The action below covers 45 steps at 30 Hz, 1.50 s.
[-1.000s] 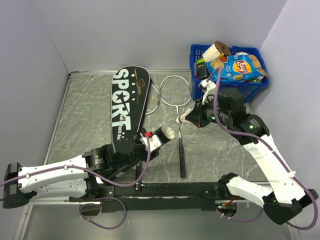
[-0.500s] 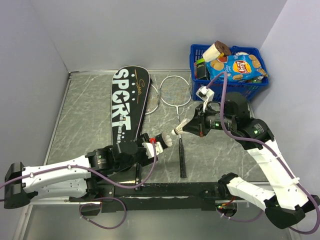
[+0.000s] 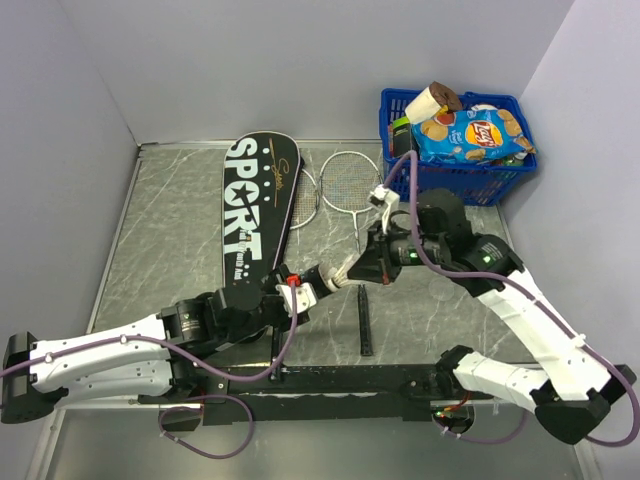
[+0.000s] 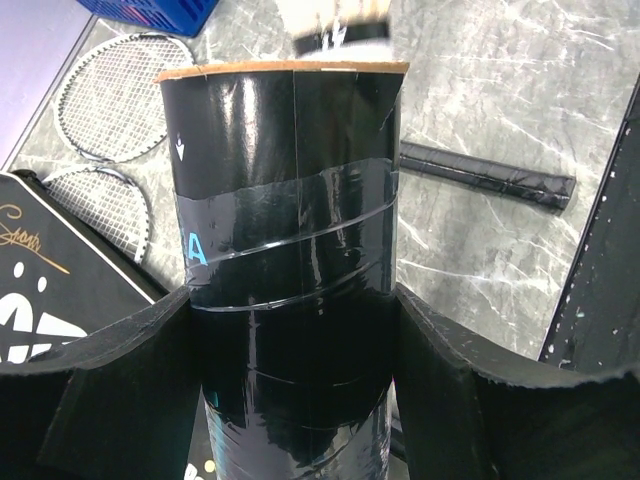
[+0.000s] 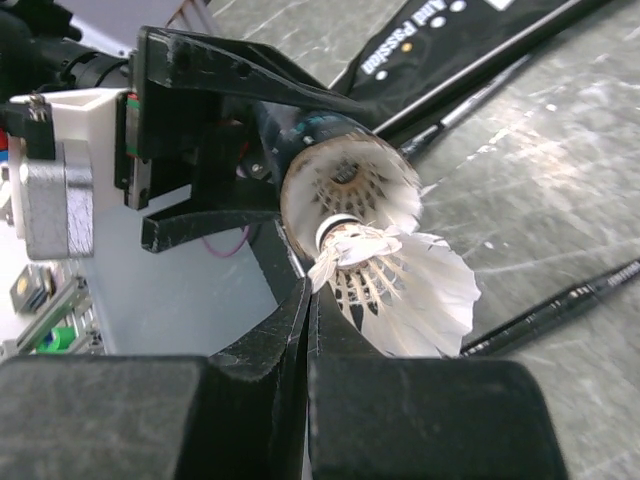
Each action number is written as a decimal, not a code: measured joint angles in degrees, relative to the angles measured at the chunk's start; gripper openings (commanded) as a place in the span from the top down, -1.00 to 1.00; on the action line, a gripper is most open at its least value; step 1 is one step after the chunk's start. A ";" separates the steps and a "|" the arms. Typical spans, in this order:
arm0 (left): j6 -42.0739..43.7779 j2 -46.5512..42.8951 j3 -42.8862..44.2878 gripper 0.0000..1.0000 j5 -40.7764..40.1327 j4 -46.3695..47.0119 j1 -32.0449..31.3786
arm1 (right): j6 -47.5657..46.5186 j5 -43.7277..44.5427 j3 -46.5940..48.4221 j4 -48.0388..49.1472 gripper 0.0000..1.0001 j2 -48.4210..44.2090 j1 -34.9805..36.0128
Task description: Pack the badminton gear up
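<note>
My left gripper (image 3: pixel 300 292) is shut on the black tube with teal print (image 4: pixel 290 240) and holds it off the table, open end toward the right arm. My right gripper (image 5: pixel 318 290) is shut on the feathers of a white shuttlecock (image 5: pixel 405 290), whose cork end is at the tube's mouth (image 5: pixel 350 185). A second shuttlecock sits inside that mouth. In the top view the shuttlecock (image 3: pixel 343 270) lies between both grippers. Two rackets (image 3: pixel 350 180) lie on the table beside the black "SPORT" cover (image 3: pixel 255 215).
A blue basket (image 3: pixel 500 180) of snack packets stands at the back right. One racket's black handle (image 3: pixel 363 320) lies under the grippers, toward the near edge. The black rail of the arm bases (image 3: pixel 330 380) runs along the front.
My right gripper has moved left and toward the front with the shuttlecock, up to the tube's mouth. My left gripper has shifted slightly with the tube.
</note>
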 measured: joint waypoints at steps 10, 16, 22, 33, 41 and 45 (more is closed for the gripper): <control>-0.33 -3.28 -0.72 0.98 1.44 -0.09 0.00 | 5.07 1.97 -1.11 8.41 1.00 7.13 6.25; -1.29 -7.74 -2.67 0.98 1.40 -1.09 0.22 | 9.31 0.59 -4.20 16.48 1.00 9.27 9.49; -1.49 -9.33 -3.17 0.98 1.62 -1.49 0.26 | 14.69 -2.82 -8.48 25.88 1.00 10.91 11.37; -1.33 -12.07 -3.23 0.98 1.44 -5.20 0.37 | 29.90 -10.93 -17.70 49.70 0.80 14.10 12.02; -1.46 -12.79 -3.34 0.98 1.18 -6.14 0.44 | 28.94 -9.44 -16.98 47.84 0.00 14.51 11.74; -1.46 -12.79 -3.37 0.98 0.79 -6.19 0.52 | 24.52 -6.03 -14.01 39.89 -0.08 13.51 11.63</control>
